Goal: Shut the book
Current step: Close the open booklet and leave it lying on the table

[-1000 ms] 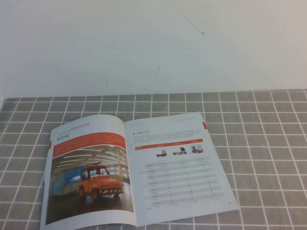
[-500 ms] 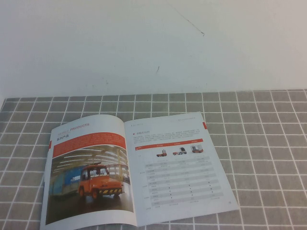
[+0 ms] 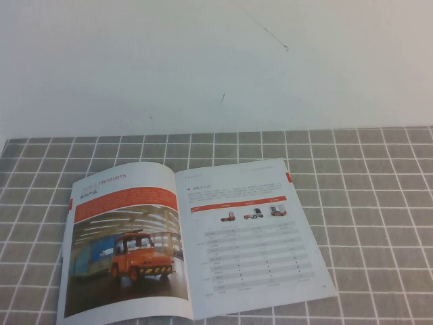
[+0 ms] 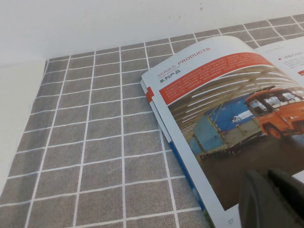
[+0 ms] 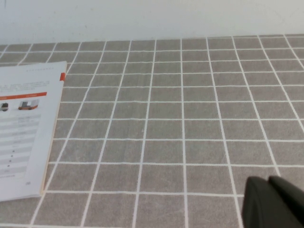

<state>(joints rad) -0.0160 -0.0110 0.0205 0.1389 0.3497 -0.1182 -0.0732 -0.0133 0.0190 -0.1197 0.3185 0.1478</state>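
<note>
The book is being shown lying wide open on the grey checked desk, toward the robot's left and close to the front edge, its left page carrying an orange truck photo and its right page a table of figures. Nothing is being seen to change over the last second: the pages are lying exactly as they were, and no arm is being brought into the high view. The left gripper is being held near the front corner of the left page, only a dark sliver of it being caught by its own wrist camera, so released or clenched cannot be told. The right gripper is being kept over bare desk on the book's right, well apart from the page edge, and its state cannot be told either. Given this stillness, the task is being judged as not yet begun: the book is fully open, and an outer page edge is being left waiting to be lifted and folded over the spine, most likely the left one, given the nearer gripper
</note>
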